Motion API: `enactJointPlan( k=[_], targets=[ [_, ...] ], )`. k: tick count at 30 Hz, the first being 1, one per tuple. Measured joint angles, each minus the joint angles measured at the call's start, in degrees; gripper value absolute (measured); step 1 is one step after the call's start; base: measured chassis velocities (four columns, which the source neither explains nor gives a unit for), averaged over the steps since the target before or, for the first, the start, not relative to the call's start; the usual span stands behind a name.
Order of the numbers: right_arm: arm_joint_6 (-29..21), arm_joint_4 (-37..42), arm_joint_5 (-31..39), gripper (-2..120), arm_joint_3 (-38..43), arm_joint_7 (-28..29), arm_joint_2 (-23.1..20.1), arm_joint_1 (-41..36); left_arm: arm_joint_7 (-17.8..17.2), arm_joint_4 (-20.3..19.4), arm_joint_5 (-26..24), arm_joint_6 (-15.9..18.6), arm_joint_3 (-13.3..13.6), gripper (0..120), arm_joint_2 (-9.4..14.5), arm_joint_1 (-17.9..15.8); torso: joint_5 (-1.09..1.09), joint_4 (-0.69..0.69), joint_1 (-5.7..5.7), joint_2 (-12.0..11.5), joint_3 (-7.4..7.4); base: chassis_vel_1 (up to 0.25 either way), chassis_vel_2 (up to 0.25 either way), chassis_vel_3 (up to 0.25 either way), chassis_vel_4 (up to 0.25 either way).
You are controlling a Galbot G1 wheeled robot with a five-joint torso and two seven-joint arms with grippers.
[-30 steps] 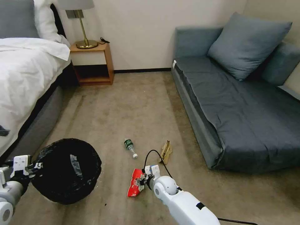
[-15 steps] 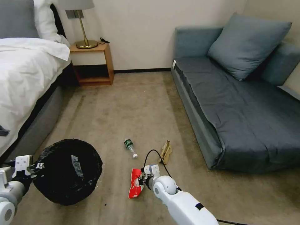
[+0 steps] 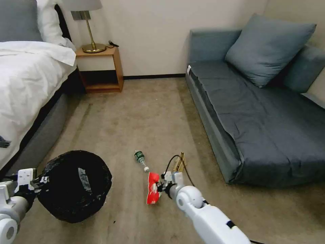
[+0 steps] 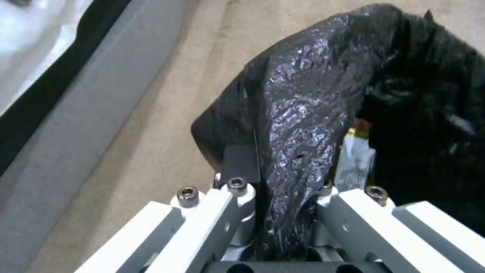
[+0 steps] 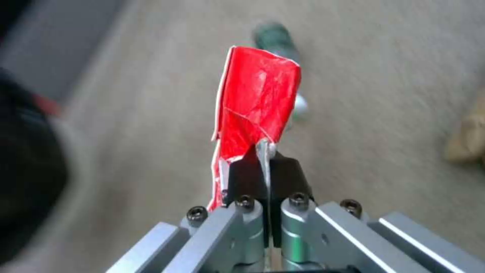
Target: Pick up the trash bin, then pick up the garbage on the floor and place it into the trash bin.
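The trash bin (image 3: 75, 185), lined with a glossy black bag, hangs at lower left with my left gripper (image 3: 34, 183) shut on its rim; the left wrist view shows the liner (image 4: 298, 125) pinched between the fingers and a silvery-white wrapper (image 4: 356, 157) inside. My right gripper (image 3: 159, 186) is shut on the red-and-white snack packet (image 3: 152, 188), lifted off the carpet; its black pads (image 5: 245, 176) clamp the packet (image 5: 257, 98). A clear green-labelled bottle (image 3: 141, 159) and a small brown paper bag (image 3: 179, 165) lie on the floor just beyond.
A bed (image 3: 23, 88) runs along the left, a grey sofa (image 3: 257, 112) along the right. A wooden nightstand (image 3: 100, 69) with a brass lamp stands at the far wall. Open carpet (image 3: 145, 112) lies between them.
My right gripper has lifted the red packet and moved it slightly right and away from me. The bin and left gripper have barely shifted.
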Motion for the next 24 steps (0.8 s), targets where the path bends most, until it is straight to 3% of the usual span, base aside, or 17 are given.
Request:
enactJointPlan(
  k=[4,10,12,17,24],
  targets=[
    [2.3,8.9,5.0,0,-0.8,1.1,-1.0,-0.1,0.0,-0.1,0.0,0.0,0.3,7,-0.1,-0.1,0.00,-0.01,0.00,0.0,0.00,0.000,0.000,0.000,0.000],
    [6.9,14.1,6.0,0,-5.5,1.5,0.4,3.0,0.0,-0.3,0.0,0.0,0.4,7,-0.3,-0.3,0.00,0.02,0.00,0.0,0.00,0.000,0.000,0.000,0.000],
    [10.5,15.2,5.9,0,-8.2,0.7,2.0,5.1,-0.1,-0.7,0.0,0.0,0.4,7,-0.7,-0.2,0.00,0.01,0.00,0.0,0.00,0.000,0.000,0.000,0.000],
    [14.1,12.8,1.6,0,-15.3,-0.9,5.6,10.7,-0.1,-1.6,0.1,0.1,0.2,7,-1.3,0.3,-0.01,0.02,0.00,0.0,0.00,0.000,0.000,0.000,0.000],
    [14.9,8.1,-3.4,0,-19.6,-0.9,8.2,12.1,-0.1,-2.2,0.1,0.1,0.0,7,-1.4,0.3,-0.01,0.02,0.00,0.0,0.00,0.000,0.000,0.000,0.000]
  ],
)
